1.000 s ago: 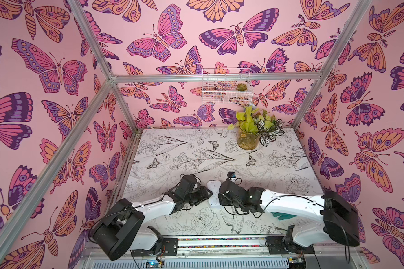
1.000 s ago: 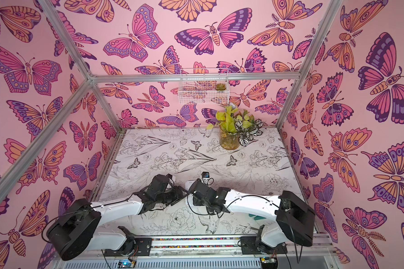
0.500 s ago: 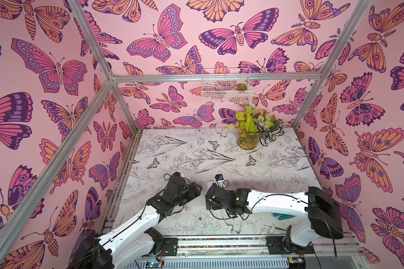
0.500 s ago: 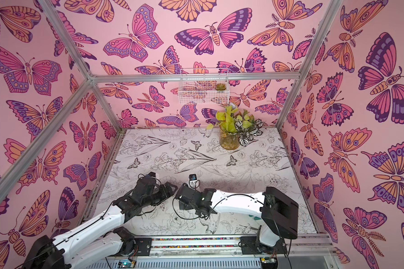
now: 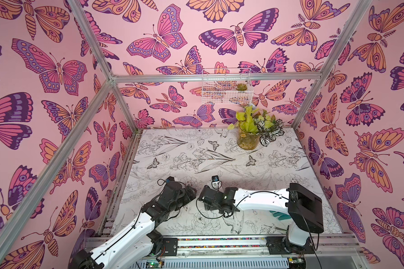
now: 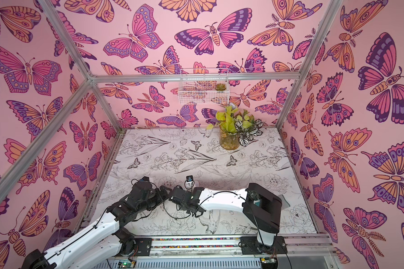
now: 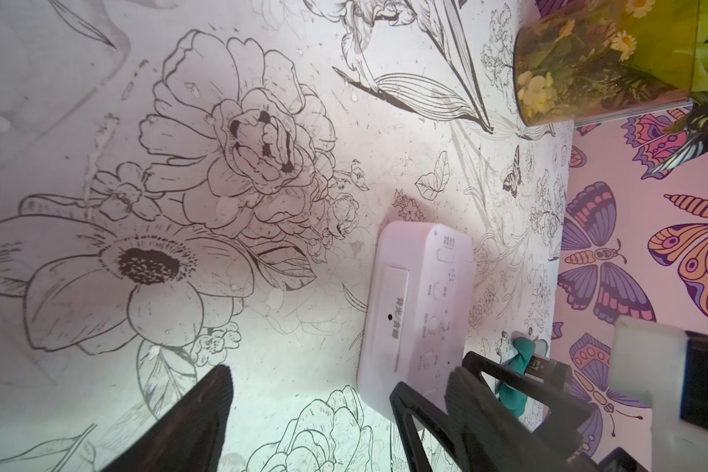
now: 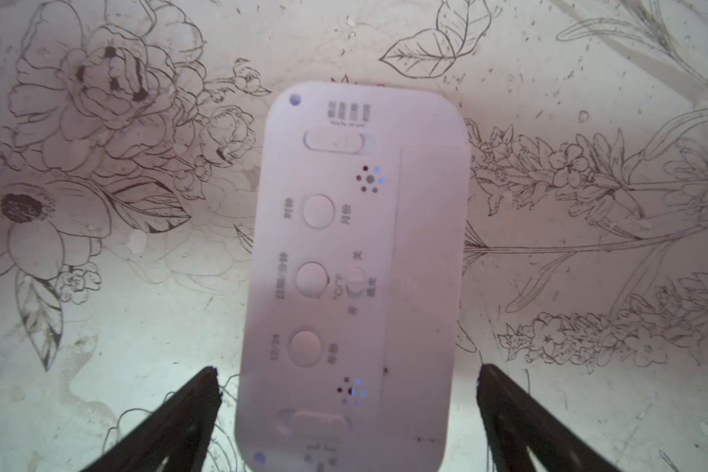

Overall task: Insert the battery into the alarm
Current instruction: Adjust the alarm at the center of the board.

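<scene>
1. Right gripper point(image 8: 347, 367) is spread wide and grips nothing. I see its two fingers point(image 8: 180, 421) on either side of the alarm's near end, with a gap on each side and no contact.
2. Left gripper point(image 5: 191, 193) is also parted and empty. On its wrist camera one finger point(image 7: 197, 417) hangs over bare table, with the alarm point(image 7: 417, 310) off to one side. In both top views the two grippers sit nearly nose to nose.
3. Table point(image 5: 196, 151): white sheet with black line-drawn flowers, with pink butterfly walls point(image 5: 56, 116) around it.
4. Wire basket point(image 5: 226, 86) hangs on the back wall with a small succulent point(image 5: 241, 86) in it.
5. Plant jar point(image 5: 247, 139) stands upright at the back of the table, right of centre and well apart from both grippers.
6. Alarm point(image 8: 344, 265): white, lying flat on the table near the front middle, directly under the right gripper. Its back is up, showing round buttons point(image 8: 317, 210), and a plain rectangular panel point(image 8: 426, 265) along one long edge looks flush. From the top views I can't make it out under the arms.
7. Teal glove point(image 5: 279, 215) lies on the table behind the right arm point(image 5: 259, 202), mostly hidden. My left wrist camera shows it just beyond the alarm; I can't tell if they touch.
</scene>
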Controlling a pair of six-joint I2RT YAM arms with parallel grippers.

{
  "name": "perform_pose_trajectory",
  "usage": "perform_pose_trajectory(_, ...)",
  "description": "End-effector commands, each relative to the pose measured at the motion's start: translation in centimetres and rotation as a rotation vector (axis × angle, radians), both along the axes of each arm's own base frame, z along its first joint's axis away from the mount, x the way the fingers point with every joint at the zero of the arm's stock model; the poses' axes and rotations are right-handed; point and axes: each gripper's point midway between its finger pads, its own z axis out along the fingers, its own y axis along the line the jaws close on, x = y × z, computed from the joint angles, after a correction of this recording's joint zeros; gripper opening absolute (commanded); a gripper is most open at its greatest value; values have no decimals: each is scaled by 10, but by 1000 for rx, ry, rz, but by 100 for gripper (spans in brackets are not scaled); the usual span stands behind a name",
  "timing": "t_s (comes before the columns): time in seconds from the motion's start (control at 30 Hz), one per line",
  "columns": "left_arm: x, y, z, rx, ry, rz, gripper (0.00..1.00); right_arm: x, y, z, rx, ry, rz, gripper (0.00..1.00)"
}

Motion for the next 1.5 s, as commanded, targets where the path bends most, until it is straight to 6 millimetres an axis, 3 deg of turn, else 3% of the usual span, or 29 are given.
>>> perform_pose_trajectory(0.0,-3,7,-11,23,31,20,84,-1,-9,-1,-41,-12,-25,99)
perform_pose_trajectory(0.17,-3,4,-11,10,33,10,84,-4,-5,-12,-22,13,-31,97)
perform_pose_trajectory(0.4,-3,-2,-9,-15,30,-8,84,-5,1,-21,7,33,-34,84)
perform_pose_trajectory(0.67,-2,-9,-6,-56,22,-22,85,-3,-6,-22,28,31,-60,67)
perform_pose_trajectory(0.83,0,-25,2,-126,-5,-80,90,-3,-7,-8,112,9,-47,64)
perform_pose_trajectory(1.1,5,-60,13,-249,-19,-205,92,-10,-2,31,398,-40,26,61)
perform_pose_trajectory(1.47,5,-99,23,-293,-58,-314,89,-20,1,52,512,-49,99,61)
